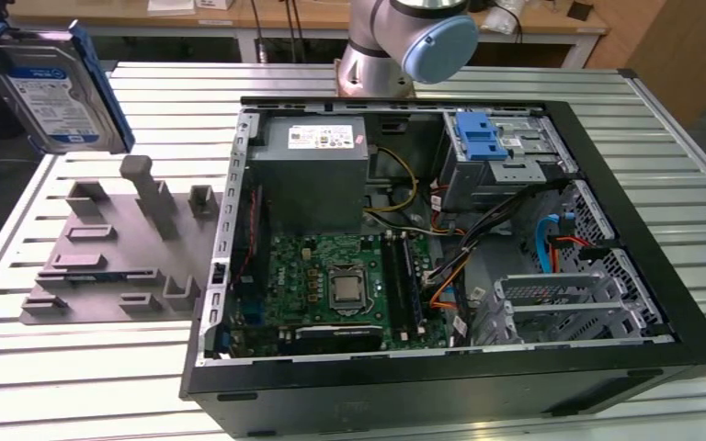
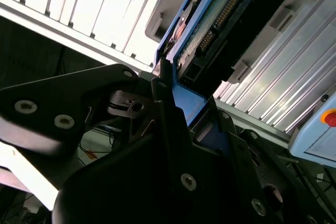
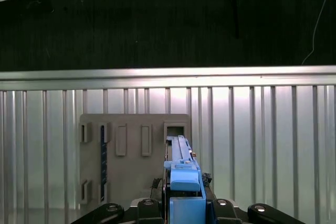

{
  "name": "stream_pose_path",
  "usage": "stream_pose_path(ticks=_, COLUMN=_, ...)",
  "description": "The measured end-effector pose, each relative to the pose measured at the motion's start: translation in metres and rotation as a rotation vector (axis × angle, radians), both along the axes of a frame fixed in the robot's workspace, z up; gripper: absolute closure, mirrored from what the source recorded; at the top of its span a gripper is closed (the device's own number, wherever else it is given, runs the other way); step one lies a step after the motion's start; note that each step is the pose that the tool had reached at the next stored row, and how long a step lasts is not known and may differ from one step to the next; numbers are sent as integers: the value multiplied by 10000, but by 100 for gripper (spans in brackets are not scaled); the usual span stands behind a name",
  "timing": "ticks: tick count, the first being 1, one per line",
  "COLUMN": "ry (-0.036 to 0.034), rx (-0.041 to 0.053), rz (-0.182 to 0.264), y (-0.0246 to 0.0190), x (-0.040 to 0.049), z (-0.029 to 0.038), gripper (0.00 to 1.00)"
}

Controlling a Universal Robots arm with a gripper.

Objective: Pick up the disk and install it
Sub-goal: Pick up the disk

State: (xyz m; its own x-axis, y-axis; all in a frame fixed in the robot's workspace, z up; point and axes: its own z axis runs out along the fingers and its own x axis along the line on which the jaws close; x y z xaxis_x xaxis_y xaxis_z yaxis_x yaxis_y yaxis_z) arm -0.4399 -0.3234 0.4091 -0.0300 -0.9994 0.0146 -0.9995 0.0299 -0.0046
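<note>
Jaws clamped on the blue rail edge of the disk (image 1: 56,92); it hangs between them, with the grey holder (image 1: 108,266) below on the worktop (image 1: 84,386). Narrow edge grip; the disk may pivot or slip, then jam at the drive cage (image 1: 513,175), far from the jaws.

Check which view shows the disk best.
Exterior view: the disk is held aloft, its labelled face toward the camera. First wrist view shows it edge-on; second wrist view shows its connector edge, gripped by the tool.
</note>
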Motion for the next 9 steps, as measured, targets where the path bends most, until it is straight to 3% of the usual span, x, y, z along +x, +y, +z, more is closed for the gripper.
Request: stream_pose_path(ticks=9, ry=0, rx=0, rz=-1, y=1, x=0, z=69, gripper=64)
